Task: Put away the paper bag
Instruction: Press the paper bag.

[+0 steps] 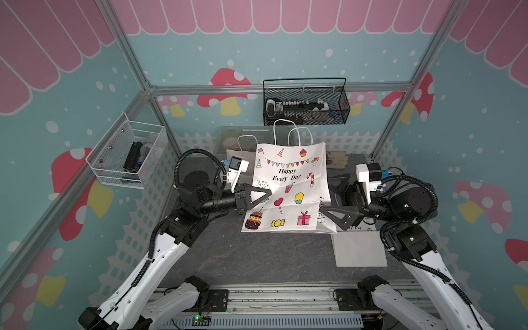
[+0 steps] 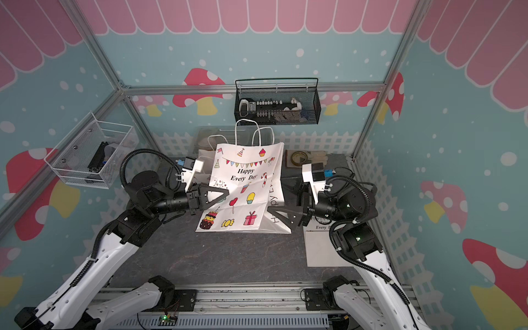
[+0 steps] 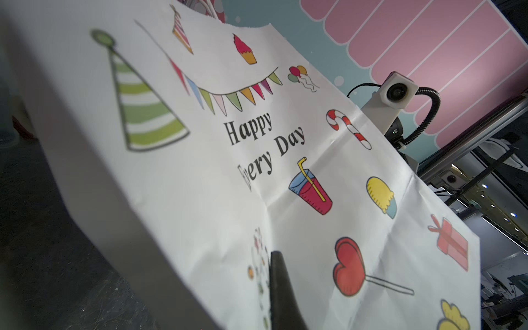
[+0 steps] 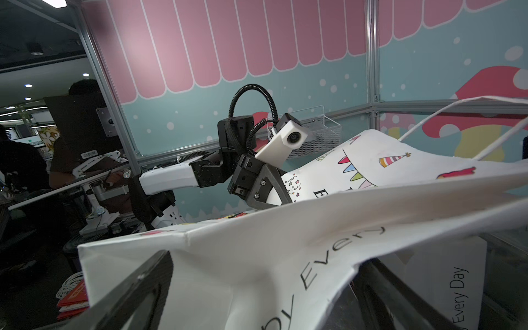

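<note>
- In both top views, shows the paper bag, white with party prints and "Happy Every Day", over the middle of the table. Holds its bottom edge above the dark surface, printed front tipped toward the camera, rope handles pointing to the back wall.
- Shows the left gripper at the bag's left edge, jaws pressed together and pinching the paper there.
- Shows the right gripper at the bag's right side, jaws spread wide, one above and one below the folded-in side panel.
- Shows a flat bag lying on the table under the right arm, a black wire basket on the back wall and a white mesh basket on the left wall. In a top view, shows a tape roll behind the lifted bag.
- Left wrist view: fills with the bag's printed front and shows one black finger lying on the paper beside the lollipop print.
- Right wrist view: shows the bag's creased side panel between two parted black fingers, with the left gripper clamped on the far edge.
</note>
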You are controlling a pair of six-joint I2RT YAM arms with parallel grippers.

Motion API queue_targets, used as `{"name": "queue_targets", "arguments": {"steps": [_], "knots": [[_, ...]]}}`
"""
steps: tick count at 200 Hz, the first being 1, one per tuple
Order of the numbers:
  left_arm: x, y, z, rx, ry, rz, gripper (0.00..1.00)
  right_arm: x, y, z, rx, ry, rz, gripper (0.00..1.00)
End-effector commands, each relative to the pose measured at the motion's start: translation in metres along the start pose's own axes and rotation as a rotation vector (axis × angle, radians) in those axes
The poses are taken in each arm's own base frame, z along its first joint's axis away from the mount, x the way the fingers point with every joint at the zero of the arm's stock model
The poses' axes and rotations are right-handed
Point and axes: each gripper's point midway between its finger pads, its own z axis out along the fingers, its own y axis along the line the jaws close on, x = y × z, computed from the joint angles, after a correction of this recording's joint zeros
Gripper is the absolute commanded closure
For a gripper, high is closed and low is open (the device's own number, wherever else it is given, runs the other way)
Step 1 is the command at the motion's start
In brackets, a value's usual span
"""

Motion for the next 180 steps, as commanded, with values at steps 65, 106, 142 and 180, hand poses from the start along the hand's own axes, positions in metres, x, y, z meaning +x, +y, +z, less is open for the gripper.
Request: {"name": "queue_targets", "arguments": {"steps": [65,106,142,180], "knots": [[0.003,-0.020,-0.004,-0.079,0.037,0.193,0.98,0.002,-0.009,0.006,-0.001,0.020,0.041,0.01],[-0.003,-0.037,-0.016,-0.062,0.008,0.245,0.98,-0.002,0.015,-0.003,-0.039,0.032,-0.011,0.01],[-0.004,-0.050,-0.024,-0.050,0.016,0.282,0.98,-0.008,0.020,-0.002,-0.079,0.020,0.011,0.01],[-0.005,-0.050,-0.031,-0.094,0.019,0.320,0.98,-0.012,0.024,-0.001,-0.123,0.000,0.016,0.01]]}}
